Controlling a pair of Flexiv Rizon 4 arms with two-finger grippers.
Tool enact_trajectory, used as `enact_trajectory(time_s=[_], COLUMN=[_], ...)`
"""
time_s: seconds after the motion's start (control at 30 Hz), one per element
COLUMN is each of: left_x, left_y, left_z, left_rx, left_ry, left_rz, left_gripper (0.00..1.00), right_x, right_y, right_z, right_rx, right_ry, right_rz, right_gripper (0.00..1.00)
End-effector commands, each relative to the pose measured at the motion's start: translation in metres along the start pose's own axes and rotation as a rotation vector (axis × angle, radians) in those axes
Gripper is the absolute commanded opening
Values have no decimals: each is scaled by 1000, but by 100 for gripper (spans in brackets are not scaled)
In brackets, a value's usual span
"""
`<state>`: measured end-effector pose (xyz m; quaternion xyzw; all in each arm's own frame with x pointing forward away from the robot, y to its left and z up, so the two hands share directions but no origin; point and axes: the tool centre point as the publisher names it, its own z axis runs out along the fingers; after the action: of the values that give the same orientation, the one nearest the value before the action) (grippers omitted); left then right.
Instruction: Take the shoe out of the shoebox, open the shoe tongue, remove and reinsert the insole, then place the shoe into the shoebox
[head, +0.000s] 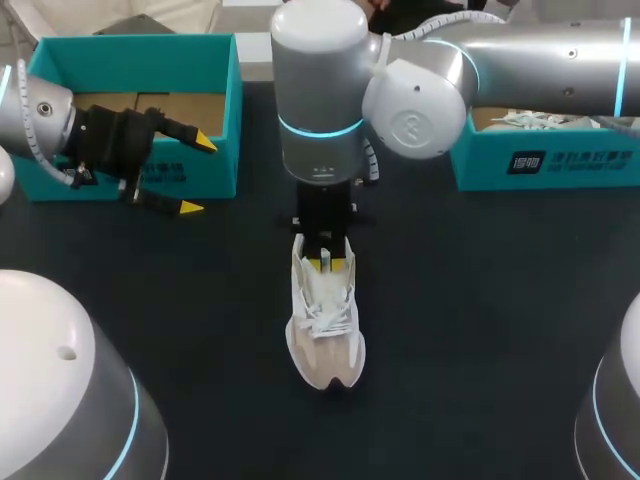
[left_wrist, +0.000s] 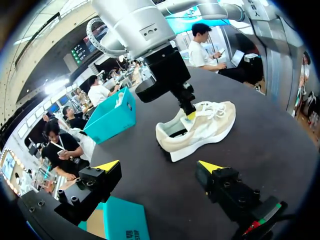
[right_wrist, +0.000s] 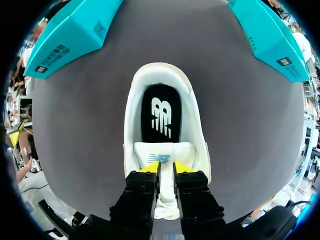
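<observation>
Right wrist view, right hand (right_wrist: 166, 169) pinching padded white tongue (right_wrist: 165, 152), left hand (head: 198, 174) wide, empty

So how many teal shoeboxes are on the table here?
2. The left shoebox sits at the far edge behind the left gripper; the right shoebox is partly under the right arm.

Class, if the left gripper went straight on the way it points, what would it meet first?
Probably the shoe, near its heel, where the right gripper holds the tongue; depth is unclear.
</observation>
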<state>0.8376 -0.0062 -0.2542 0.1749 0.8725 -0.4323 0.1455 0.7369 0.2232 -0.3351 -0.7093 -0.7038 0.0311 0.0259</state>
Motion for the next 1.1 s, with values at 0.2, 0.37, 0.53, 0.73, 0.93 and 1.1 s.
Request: enact_trajectory(time_s=[0.2, 0.37, 0.53, 0.73, 0.93, 1.1], left_x=[0, 0, 0, 0, 0, 0], left_y=[-1, -1, -1, -1, -1, -1], left_z=[0, 0, 0, 0, 0, 0], left_rx=[-4, -4, -4, -4, -4, -4], left_ry=[2, 2, 2, 2, 2, 2], left_rz=[0, 0, 0, 0, 0, 0], left_gripper=[100, 100, 100, 100, 100, 100], right_x=[0, -9, -11, 2, 2, 23], right_y=[8, 10, 21, 28, 28, 34], right_z=[7, 2, -31, -48, -48, -39], right_rx=[12, 9, -105, -113, -113, -128], right_ry=[33, 1, -149, -99, -99, -132], right_rz=[-30, -96, -471, -635, -635, -1085], right_gripper=[23, 28, 40, 100, 100, 100])
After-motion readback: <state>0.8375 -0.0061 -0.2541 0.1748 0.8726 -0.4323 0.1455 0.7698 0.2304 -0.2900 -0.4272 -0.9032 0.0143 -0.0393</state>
